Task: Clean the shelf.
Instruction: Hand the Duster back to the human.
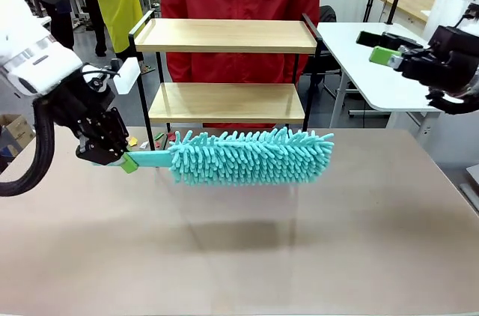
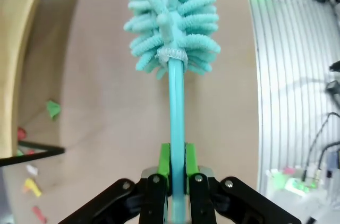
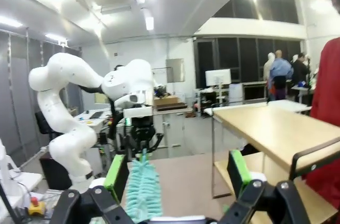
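Two-tier shelf (image 1: 227,69) upright – boards' long axis left-right (facing robot).

The shelf (image 1: 224,102) and the raised duster (image 1: 251,156) block the far side; the near table (image 1: 239,256) lies open.

No text, label, brand, number or sign can be read anywhere in these views; surfaces that might carry print are too blurred or small.

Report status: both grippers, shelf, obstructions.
Left gripper shut on teal fluffy duster's handle, held above table. Right gripper open, empty. Two-tier wooden shelf untouched. Small scraps by its feet.
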Controlling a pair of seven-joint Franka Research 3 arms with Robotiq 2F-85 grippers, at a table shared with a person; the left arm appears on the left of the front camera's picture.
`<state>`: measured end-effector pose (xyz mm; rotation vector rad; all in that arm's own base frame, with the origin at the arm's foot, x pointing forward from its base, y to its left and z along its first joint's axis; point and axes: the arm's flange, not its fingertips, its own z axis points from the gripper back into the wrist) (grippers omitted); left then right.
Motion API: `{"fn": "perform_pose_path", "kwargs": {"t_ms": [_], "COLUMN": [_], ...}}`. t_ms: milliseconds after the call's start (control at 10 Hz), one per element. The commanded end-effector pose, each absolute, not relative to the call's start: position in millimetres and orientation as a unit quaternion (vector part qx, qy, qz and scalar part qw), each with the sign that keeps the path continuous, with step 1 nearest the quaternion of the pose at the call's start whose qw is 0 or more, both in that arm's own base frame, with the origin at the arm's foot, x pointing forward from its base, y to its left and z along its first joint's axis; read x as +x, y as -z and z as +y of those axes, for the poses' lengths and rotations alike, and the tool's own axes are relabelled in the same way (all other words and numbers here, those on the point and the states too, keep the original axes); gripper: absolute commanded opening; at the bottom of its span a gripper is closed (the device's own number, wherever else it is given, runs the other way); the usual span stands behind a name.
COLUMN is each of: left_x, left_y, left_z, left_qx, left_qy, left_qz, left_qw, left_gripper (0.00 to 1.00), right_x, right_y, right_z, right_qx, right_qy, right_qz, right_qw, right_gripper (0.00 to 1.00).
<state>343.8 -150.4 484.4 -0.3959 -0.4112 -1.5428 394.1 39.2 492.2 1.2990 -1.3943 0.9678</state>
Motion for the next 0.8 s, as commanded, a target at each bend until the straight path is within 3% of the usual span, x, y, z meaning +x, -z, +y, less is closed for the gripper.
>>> {"fn": "perform_pose_path", "kwargs": {"t_ms": [0, 100, 200, 700], "left_x": [346.6, 349.3, 344.1, 344.1], "left_y": [-471.4, -470.9, -479.4, -479.4], "left_z": [-144.1, -142.3, -148.3, -148.3], "left_qx": [-0.202, -0.204, -0.183, -0.183], "left_qy": [0.697, 0.696, 0.692, 0.692], "left_qz": [-0.211, -0.218, -0.191, -0.191], "left_qw": [0.655, 0.654, 0.672, 0.672], "left_gripper": [0.13, 0.13, 0.13, 0.13], "right_x": [405.1, 394.1, 394.1, 374.8], "right_y": [-488.6, -492.2, -492.2, -482.8], "right_z": [38.5, 39.2, 39.2, 63.3], "right_qx": [0.483, 0.533, 0.533, 0.511], "right_qy": [-0.417, -0.397, -0.397, -0.411], "right_qz": [-0.607, -0.572, -0.572, -0.561], "right_qw": [0.474, 0.481, 0.481, 0.504], "right_gripper": [1.0, 1.0, 1.0, 1.0]}}
